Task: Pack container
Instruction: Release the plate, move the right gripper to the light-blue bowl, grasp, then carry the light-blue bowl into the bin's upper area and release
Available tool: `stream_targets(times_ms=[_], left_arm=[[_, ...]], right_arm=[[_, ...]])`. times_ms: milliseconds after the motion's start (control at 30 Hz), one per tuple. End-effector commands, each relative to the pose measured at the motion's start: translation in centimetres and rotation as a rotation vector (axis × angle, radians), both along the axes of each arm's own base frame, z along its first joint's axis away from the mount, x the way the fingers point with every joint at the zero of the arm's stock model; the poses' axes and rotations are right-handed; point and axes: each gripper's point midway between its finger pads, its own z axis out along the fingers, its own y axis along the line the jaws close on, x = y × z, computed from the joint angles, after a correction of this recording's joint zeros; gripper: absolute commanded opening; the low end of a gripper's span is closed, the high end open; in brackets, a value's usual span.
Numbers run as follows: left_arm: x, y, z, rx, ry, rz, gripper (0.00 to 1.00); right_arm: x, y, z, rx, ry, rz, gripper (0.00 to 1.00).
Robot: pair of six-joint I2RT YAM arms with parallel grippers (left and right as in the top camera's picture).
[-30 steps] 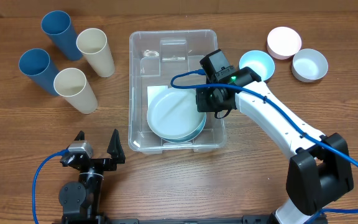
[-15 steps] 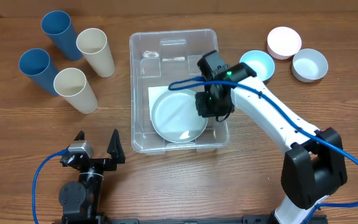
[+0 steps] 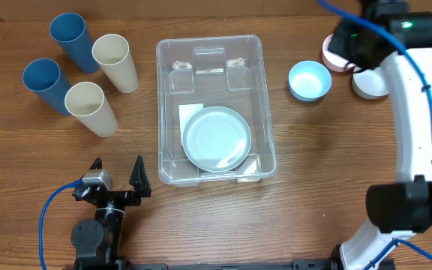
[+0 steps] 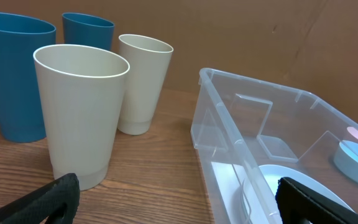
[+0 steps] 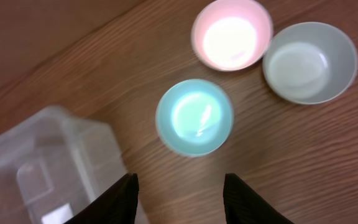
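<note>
The clear container (image 3: pixel 160 112) stands mid-table with a stack of pale plates (image 3: pixel 216 139) lying flat on its white label. My right gripper (image 3: pixel 357 45) is open and empty, raised at the back right over the bowls. In its wrist view the jaws (image 5: pixel 179 186) hang above the wood between the container's corner (image 5: pixel 42 155) and a light blue bowl (image 5: pixel 194 117). My left gripper (image 3: pixel 116 174) is open and empty at the front left; its jaws (image 4: pixel 176 199) point to the back, at the gap between the cream cups and the container.
The light blue bowl (image 3: pixel 310 80), a pink bowl (image 3: pixel 342 51) and a white bowl (image 3: pixel 370 81) sit right of the container; the arm partly covers the last two. Two blue cups (image 3: pixel 70 37) and two cream cups (image 3: pixel 90 107) stand at the back left.
My right gripper has let go of the plates inside the container, then risen and swung to the back right over the bowls. The plates now lie flat. The left arm has not moved.
</note>
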Motion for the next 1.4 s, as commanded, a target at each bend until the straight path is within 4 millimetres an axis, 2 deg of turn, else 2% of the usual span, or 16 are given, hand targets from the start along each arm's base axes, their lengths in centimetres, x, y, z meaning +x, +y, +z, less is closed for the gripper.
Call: stream_targets(times_ms=[0, 100, 167, 233, 333, 433, 533, 667, 767, 833, 967, 1033, 1100, 1200, 1300, 1367], left_arm=[[0.0, 0.3, -0.1, -0.013, 0.003, 0.015, 1.00], [0.0, 0.3, -0.1, -0.013, 0.003, 0.015, 1.00], [0.0, 0.3, -0.1, -0.013, 0.003, 0.015, 1.00], [0.0, 0.3, -0.1, -0.013, 0.003, 0.015, 1.00], [0.0, 0.3, -0.1, -0.013, 0.003, 0.015, 1.00], [0.0, 0.3, -0.1, -0.013, 0.003, 0.015, 1.00], [0.0, 0.3, -0.1, -0.013, 0.003, 0.015, 1.00], [0.0, 0.3, -0.1, -0.013, 0.003, 0.015, 1.00], [0.0, 0.3, -0.1, -0.013, 0.003, 0.015, 1.00], [0.0, 0.3, -0.1, -0.013, 0.003, 0.015, 1.00], [0.0, 0.3, -0.1, -0.013, 0.003, 0.015, 1.00], [0.0, 0.3, -0.1, -0.013, 0.003, 0.015, 1.00], [0.0, 0.3, -0.1, -0.013, 0.003, 0.015, 1.00], [0.0, 0.3, -0.1, -0.013, 0.003, 0.015, 1.00], [0.0, 0.3, -0.1, -0.013, 0.003, 0.015, 1.00], [0.0, 0.3, -0.1, -0.013, 0.003, 0.015, 1.00]], right_arm=[[1.8, -0.7, -5.6, 0.075, 0.105, -0.024, 0.54], [3.2, -0.8, -9.6, 0.077, 0.164, -0.033, 0.57], [3.8, -1.2, -12.8, 0.082, 0.216, -0.101, 0.57], [3.7, -1.6, -15.6, 0.083, 0.277, -0.175, 0.56], [3.3, -1.9, -18.4, 0.078, 0.344, -0.209, 0.55], [3.0, -1.9, -20.4, 0.076, 0.382, -0.213, 0.54], [2.3, -1.9, -21.9, 0.076, 0.410, -0.224, 0.46], [1.2, -1.9, -23.4, 0.069, 0.450, -0.233, 0.27], [0.9, -1.9, -23.6, 0.069, 0.461, -0.233, 0.08], [0.7, -1.9, -23.6, 0.068, 0.467, -0.233, 0.04], [0.5, -1.9, -22.8, 0.066, 0.480, -0.230, 0.04], [1.1, -1.7, -20.7, 0.068, 0.455, -0.203, 0.04], [1.8, -1.3, -17.7, 0.085, 0.410, -0.171, 0.04], [2.7, 0.5, -11.9, 0.158, 0.314, -0.066, 0.04], [2.6, 1.9, -8.1, 0.171, 0.253, 0.010, 0.04], [2.3, 3.5, -5.0, 0.153, 0.188, 0.073, 0.04]])
